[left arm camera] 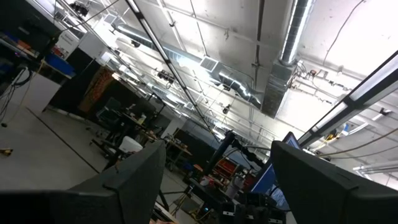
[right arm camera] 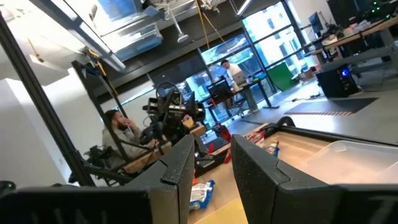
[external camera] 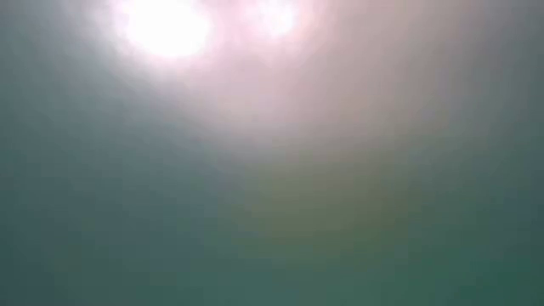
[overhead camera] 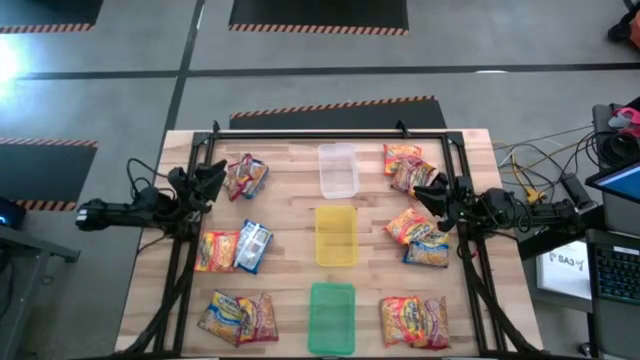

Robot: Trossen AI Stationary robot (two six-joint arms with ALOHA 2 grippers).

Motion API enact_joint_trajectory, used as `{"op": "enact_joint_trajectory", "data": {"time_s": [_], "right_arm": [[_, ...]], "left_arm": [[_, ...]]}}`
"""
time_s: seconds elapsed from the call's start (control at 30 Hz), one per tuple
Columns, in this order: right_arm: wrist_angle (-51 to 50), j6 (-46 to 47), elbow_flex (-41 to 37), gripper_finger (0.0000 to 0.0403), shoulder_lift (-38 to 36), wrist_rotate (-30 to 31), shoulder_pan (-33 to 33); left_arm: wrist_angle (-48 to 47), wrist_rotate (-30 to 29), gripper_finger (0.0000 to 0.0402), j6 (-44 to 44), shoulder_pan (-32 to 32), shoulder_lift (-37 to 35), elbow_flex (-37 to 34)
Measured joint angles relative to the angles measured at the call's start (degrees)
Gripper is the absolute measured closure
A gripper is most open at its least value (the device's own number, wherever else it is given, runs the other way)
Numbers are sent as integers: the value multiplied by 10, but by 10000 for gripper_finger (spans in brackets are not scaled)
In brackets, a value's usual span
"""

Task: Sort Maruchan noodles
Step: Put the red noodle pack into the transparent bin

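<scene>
1. High view showed the Maruchan noodles (overhead camera: 246, 177) lying in loose clusters down both sides of the wooden table (overhead camera: 290, 250), none yet in a tray.
2. On the left side, a pair was seen at the far end, a red packet (overhead camera: 217, 250) touching a blue packet (overhead camera: 254, 246) at mid-table, and two more at the near end.
3. On the right side, packets were found at the far end, overlapping at mid-table, and at the near end.
4. Down the centre, a clear tray (overhead camera: 338, 169), a yellow tray (overhead camera: 336, 236) and a green tray (overhead camera: 331, 318) were lined up from far to near, all apparently unfilled.
5. The left gripper (overhead camera: 212, 180) was parked at the left edge, just beside the far-left pair, its fingers (left arm camera: 134, 177) spread wide with nothing between them.
6. The right gripper (overhead camera: 428, 192) was parked at the right edge near the packets there, its fingers (right arm camera: 177, 168) drawn close with only a narrow gap, nothing being gripped.
7. Sorting was judged not to have begun.
8. The packets were judged light, crinkly and slippery, with a brittle block inside; a hold across a short edge or crimped seam would probably be safest, and overlapping packets would probably need separating first.
9. Nothing could be made out in the low view.
</scene>
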Motion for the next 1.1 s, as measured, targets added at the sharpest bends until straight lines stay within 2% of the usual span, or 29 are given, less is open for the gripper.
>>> {"op": "enact_joint_trajectory", "data": {"time_s": [0.53, 0.73, 0.87, 1.1], "right_arm": [[-6, -7, 0, 307, 0, 5, 0], [-55, -7, 0, 307, 0, 5, 0], [-88, -5, 0, 307, 0, 5, 0], [-93, -5, 0, 307, 0, 5, 0]], "left_arm": [[3, -1, 126, 0, 0, 0, 0], [1, -2, 126, -4, 0, 0, 0], [1, -29, 126, -25, 0, 0, 0], [-7, -30, 126, -52, 0, 0, 0]]}}
